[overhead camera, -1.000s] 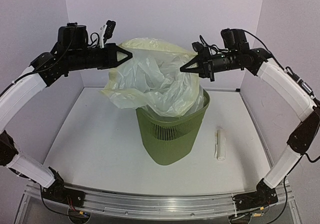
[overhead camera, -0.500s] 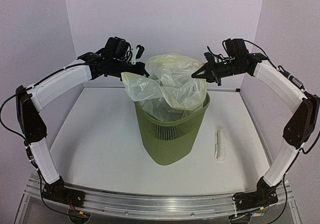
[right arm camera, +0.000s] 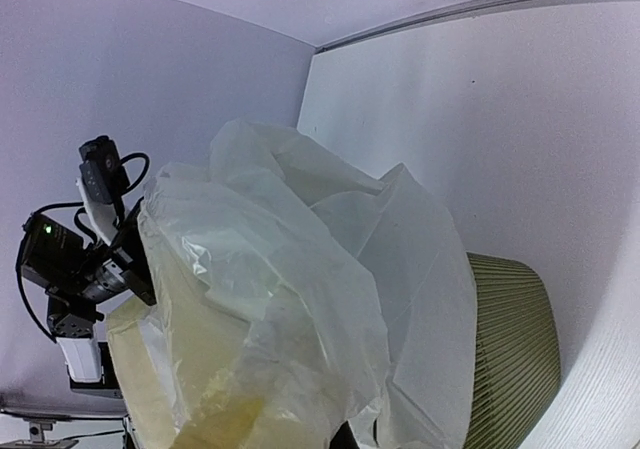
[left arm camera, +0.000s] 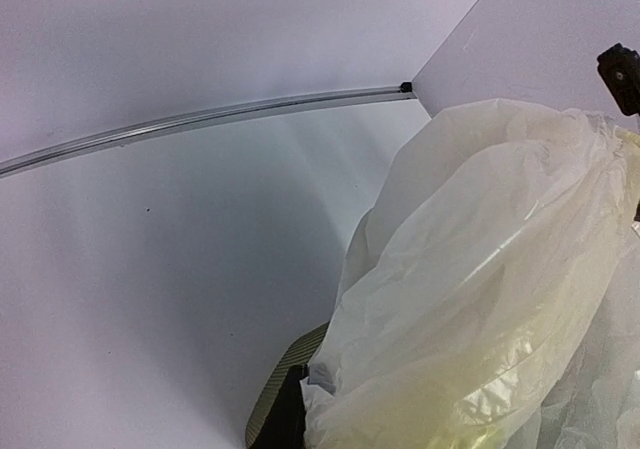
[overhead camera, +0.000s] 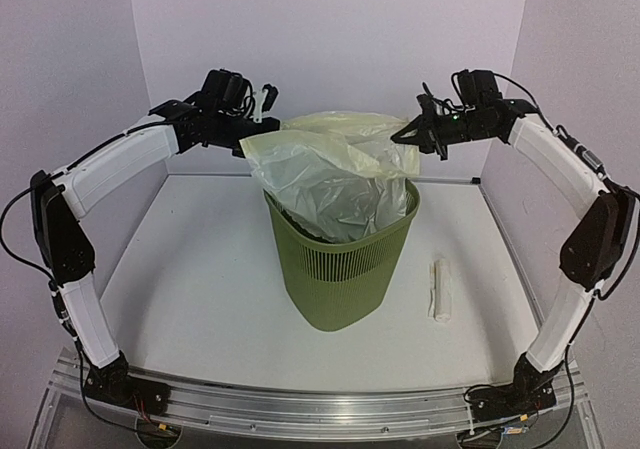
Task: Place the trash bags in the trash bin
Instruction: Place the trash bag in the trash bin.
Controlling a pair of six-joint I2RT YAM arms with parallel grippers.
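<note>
The olive-green trash bin (overhead camera: 340, 269) stands mid-table. The pale translucent trash bag (overhead camera: 330, 169) hangs into it, and its crinkled top bulges above the rim. My left gripper (overhead camera: 254, 137) is shut on the bag's left edge, just above the bin's left rim. My right gripper (overhead camera: 403, 137) is shut on the bag's right edge, above the right rim. In the left wrist view the bag (left arm camera: 490, 289) fills the right side and one dark finger (left arm camera: 283, 421) shows by the bin rim (left arm camera: 285, 369). In the right wrist view the bag (right arm camera: 300, 309) hides the fingers, with the bin (right arm camera: 510, 359) beside it.
A small white roll (overhead camera: 440, 289) lies on the table to the right of the bin. White walls close in the back and both sides. The left arm's wrist (right arm camera: 80, 259) shows across the bag in the right wrist view.
Both grippers have come down, the left one inward and the right one outward, with the bag's edges. The bag's top has sunk lower over the bin.
</note>
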